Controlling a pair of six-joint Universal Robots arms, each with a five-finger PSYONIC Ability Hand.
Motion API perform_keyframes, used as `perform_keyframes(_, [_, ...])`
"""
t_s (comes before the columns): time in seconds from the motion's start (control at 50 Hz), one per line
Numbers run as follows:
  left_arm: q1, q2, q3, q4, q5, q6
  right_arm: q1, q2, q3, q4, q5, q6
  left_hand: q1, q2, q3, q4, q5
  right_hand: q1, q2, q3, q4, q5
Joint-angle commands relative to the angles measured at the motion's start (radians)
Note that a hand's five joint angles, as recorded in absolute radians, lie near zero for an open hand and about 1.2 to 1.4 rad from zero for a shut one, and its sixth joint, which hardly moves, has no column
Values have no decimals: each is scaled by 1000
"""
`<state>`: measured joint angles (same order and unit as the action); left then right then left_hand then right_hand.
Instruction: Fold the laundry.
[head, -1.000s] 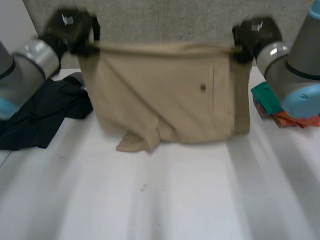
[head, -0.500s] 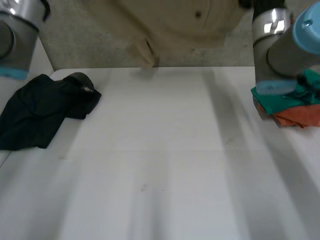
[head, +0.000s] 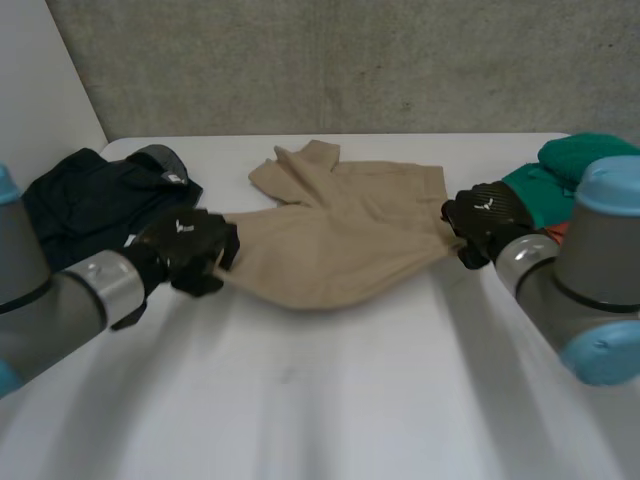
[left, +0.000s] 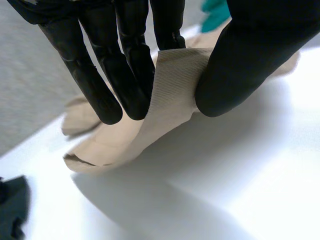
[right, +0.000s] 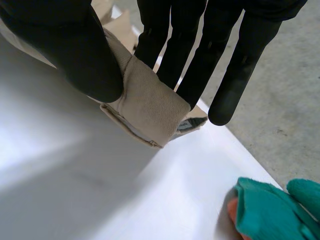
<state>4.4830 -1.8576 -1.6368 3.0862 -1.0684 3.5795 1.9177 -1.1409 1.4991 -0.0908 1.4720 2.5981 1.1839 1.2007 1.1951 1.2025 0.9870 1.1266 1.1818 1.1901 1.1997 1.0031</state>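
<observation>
1. A white table (head: 320, 400) is seen from above and behind a robot with 2 arms. A beige garment (head: 340, 235) lies partly on the table's middle, stretched from 9 o'clock to 3 o'clock.
2. The left hand (head: 190, 250) is at the garment's 9 o'clock corner. Its wrist view shows the thumb and fingers (left: 120, 75) pinching a ribbed band of the cloth.
3. The right hand (head: 485, 222) is at the 3 o'clock corner. Its wrist view shows the thumb pressing a thick hem against the fingers (right: 190, 60), so this hand grips the garment too.
4. Change: 1 second ago the garment hung in the air between the 2 hands, and half a second ago it was swung higher. Now only its far part is down on the table, partly flat, with a rumpled flap at its 11 o'clock edge.
5. Meaning: the spreading step looks nearly done, and the fold itself has not begun.
6. A dark garment (head: 90, 200) lies at the table's 10 o'clock, and a green cloth (head: 570, 170) at 2 o'clock.
</observation>
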Motion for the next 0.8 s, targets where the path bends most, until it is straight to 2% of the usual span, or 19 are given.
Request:
perform_keyframes(0.02, [-16, 190, -35, -473, -13, 201, -34, -201, 79, 409, -62, -223, 212, 196, 201, 194, 235, 270, 215, 206, 197, 219])
perform_keyframes(0.06, [-28, 219, -37, -646, -8, 263, -52, -246, 119, 565, -85, -315, 212, 196, 201, 194, 235, 270, 215, 206, 197, 219])
perform_keyframes(0.12, [-53, 233, -37, -802, -2, 337, -72, -281, 167, 696, -114, -410, 212, 196, 201, 194, 235, 270, 215, 206, 197, 219])
perform_keyframes(0.14, [-64, 233, -32, -890, 2, 393, -88, -295, 185, 735, -140, -467, 212, 196, 201, 194, 235, 270, 215, 206, 197, 219])
perform_keyframes(0.2, [-71, 233, -21, -948, 13, 475, -101, -298, 194, 717, -174, -518, 212, 196, 201, 194, 235, 270, 215, 206, 197, 219])
perform_keyframes(0.26, [-68, 215, 18, -897, 24, 541, -111, -274, 188, 672, -183, -497, 212, 196, 201, 194, 235, 270, 215, 206, 197, 219])
perform_keyframes(0.34, [-71, 111, 100, -750, 28, 513, -112, -211, 158, 606, -164, -437, 40, 23, 29, 21, 62, 270, 215, 206, 197, 219])
perform_keyframes(0.38, [-71, 43, 152, -678, 22, 473, -112, -180, 141, 559, -154, -388, -291, -307, -302, -309, -268, 270, 215, 206, 197, 219])
perform_keyframes(0.44, [-70, -27, 210, -658, 4, 421, -112, -154, 127, 513, -139, -333, -839, -856, -851, -858, -817, 270, 215, 206, 197, 219])
perform_keyframes(0.46, [-70, -40, 225, -656, -1, 411, -114, -149, 127, 502, -137, -322, -888, -905, -899, -906, -865, 270, 215, 206, 197, 219])
perform_keyframes(0.52, [-61, -75, 277, -638, -15, 369, -115, -140, 132, 465, -134, -299, -985, -1001, -996, -1003, -962, 270, 215, 206, 197, 219])
perform_keyframes(0.66, [-48, -143, 376, -506, -53, 274, -108, -138, 142, 411, -136, -289, -991, -1008, -1002, -1010, -969, 270, 215, 206, 197, 219])
perform_keyframes(0.68, [-51, -170, 399, -447, -71, 248, -103, -138, 144, 398, -136, -286, -976, -993, -988, -995, -954, 270, 215, 206, 197, 219])
perform_keyframes(0.8, [-79, -277, 475, -296, -130, 165, -86, -138, 144, 362, -133, -259, -795, -811, -806, -813, -772, 270, 215, 206, 197, 219])
